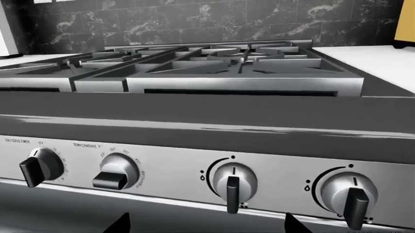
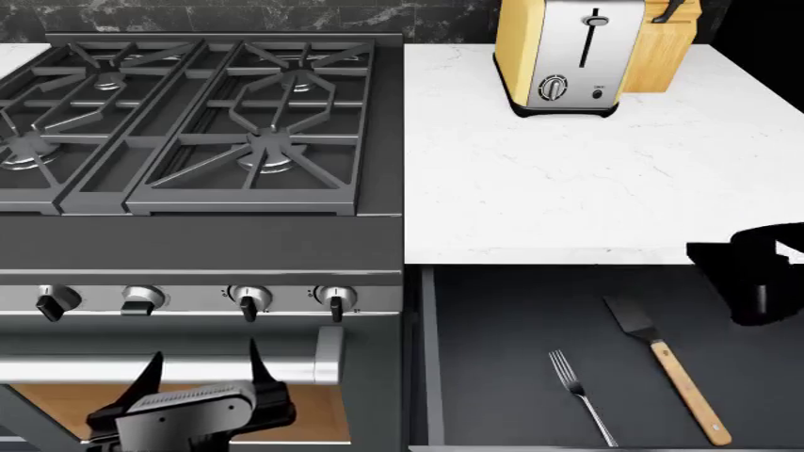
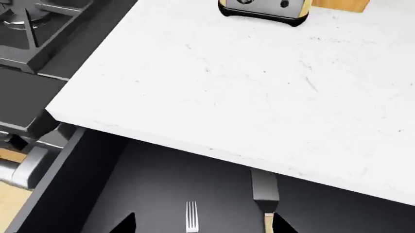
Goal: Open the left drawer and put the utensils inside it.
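The left drawer (image 2: pixel 503 320) stands pulled well out beneath the white bench (image 2: pixel 566 188), its dark grey floor open to the head view; both utensils already lie inside it, so by my reading the task is all but done, with nothing left on the bench to carry over; whether the drawer should be pushed shut afterwards the task sentence does not say. The fork (image 2: pixel 581 383) lies on the drawer floor with its 4 tines pointing toward the bench; the spatula (image 2: pixel 664 363) lies just beside it, apart from it, black blade toward the bench and wooden handle toward the drawer's front; the right wrist view shows the same 2 pieces, fork (image 3: pixel 191 215) and spatula (image 3: pixel 264 191), just under the bench's edge.

The right gripper (image 2: pixel 766 273) hangs at the edge of the head view over the drawer's right part, near the bench edge; its 2 dark fingers (image 3: pixel 126 224) frame the wrist view spread apart and hold nothing. The left gripper (image 2: pixel 207 363) hovers low in front of the stove (image 2: pixel 201 235), facing the row of 4 knobs (image 1: pixel 230 180); its fingers (image 2: pixel 149 372) are likewise spread and empty, pointing toward the oven's bar handle (image 2: pixel 301 363).
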Tool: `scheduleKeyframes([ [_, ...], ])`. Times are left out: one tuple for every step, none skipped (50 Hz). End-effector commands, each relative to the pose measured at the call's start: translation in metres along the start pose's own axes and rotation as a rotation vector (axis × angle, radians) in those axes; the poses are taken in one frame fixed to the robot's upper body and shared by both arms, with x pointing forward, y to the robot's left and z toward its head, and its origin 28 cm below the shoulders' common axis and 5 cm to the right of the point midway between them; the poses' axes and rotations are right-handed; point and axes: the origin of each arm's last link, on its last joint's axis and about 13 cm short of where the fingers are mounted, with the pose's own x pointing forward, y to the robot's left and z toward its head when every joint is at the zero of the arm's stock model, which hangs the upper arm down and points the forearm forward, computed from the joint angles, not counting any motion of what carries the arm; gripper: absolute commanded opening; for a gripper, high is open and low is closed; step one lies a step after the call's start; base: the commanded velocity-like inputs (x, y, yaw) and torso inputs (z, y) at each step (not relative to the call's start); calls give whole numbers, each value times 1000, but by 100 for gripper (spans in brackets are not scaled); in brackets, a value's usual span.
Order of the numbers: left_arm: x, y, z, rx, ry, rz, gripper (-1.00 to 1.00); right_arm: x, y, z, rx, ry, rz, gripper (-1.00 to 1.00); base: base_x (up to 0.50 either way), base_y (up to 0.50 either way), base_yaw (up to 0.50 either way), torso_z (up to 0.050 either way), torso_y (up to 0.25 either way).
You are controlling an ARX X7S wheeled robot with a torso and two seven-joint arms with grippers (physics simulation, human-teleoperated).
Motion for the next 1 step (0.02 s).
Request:
scheduleKeyframes([
  [3,-3,-1,9,7,-7,100,-19,-7,6,47,-121,-41,100,0,0,0,0,0],
])
